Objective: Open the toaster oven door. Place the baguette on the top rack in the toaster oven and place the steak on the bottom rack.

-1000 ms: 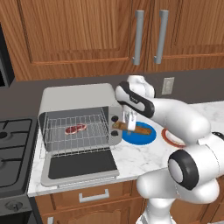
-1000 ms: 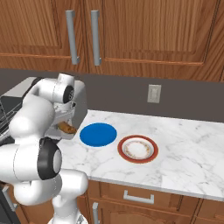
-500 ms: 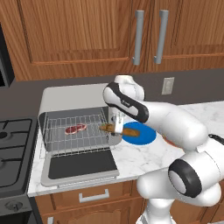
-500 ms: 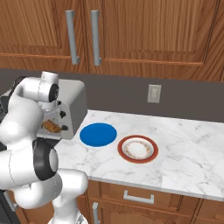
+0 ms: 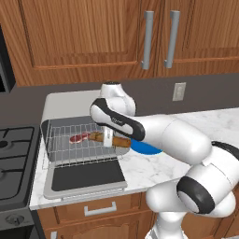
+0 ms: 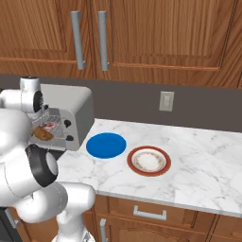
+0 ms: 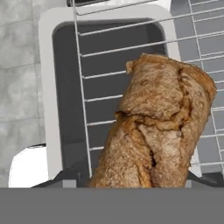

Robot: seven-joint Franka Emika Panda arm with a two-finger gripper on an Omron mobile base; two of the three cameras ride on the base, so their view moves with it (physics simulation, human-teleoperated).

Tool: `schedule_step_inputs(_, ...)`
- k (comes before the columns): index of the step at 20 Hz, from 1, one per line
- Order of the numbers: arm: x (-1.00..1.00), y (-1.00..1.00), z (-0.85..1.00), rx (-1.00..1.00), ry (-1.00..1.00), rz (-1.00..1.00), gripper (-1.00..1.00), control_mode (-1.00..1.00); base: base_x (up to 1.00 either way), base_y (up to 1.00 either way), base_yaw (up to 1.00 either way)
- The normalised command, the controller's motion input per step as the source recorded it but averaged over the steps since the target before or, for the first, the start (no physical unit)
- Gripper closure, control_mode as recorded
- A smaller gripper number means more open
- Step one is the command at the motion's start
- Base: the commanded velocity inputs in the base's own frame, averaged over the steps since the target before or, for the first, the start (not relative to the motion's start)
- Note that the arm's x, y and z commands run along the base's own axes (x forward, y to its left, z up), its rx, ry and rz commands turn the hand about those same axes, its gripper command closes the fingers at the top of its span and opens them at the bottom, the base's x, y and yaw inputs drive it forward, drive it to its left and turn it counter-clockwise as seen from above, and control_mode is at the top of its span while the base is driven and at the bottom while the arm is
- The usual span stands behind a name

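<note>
The light grey toaster oven (image 5: 65,100) stands at the left of the counter with its door (image 5: 86,176) folded down flat. A wire rack (image 5: 70,151) sticks out over the door. The red steak (image 5: 78,138) lies on the wire bars; I cannot tell which rack it rests on. My gripper (image 5: 108,139) is shut on the brown baguette (image 5: 122,141), held level just above the rack's right half, beside the steak. In the hand view the baguette (image 7: 157,131) rises from between the fingers over the rack wires (image 7: 109,74) and the dark door glass (image 7: 65,87). From the right, the baguette (image 6: 42,134) hangs before the oven (image 6: 75,111).
A blue plate (image 6: 106,144) lies right of the oven, and a red-rimmed patterned plate (image 6: 148,160) sits further right on the marble counter (image 6: 198,160). A black stove (image 5: 11,158) adjoins the oven's left. Wooden cabinets (image 5: 93,37) hang above.
The arm has swung left from above the blue plate to the front of the open oven, carrying the baguette over the rack. The steak has not moved.
</note>
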Motion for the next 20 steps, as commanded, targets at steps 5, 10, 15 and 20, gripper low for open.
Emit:
schedule_step_inputs(5,0.26,0.55,-0.22,-0.03,-0.11,0.07,1.00,-1.00,0.00,0.00,0.00)
schedule_step_inputs(10,0.31,0.47,-0.26,0.00,-0.23,0.07,1.00,-1.00,0.00,0.00,0.00)
schedule_step_inputs(15,0.33,0.19,-0.48,-0.01,-0.20,0.02,1.00,-1.00,0.00,0.00,0.00)
schedule_step_inputs(20,0.33,0.19,-0.31,0.00,-0.15,0.00,1.00,-1.00,0.00,0.00,0.00)
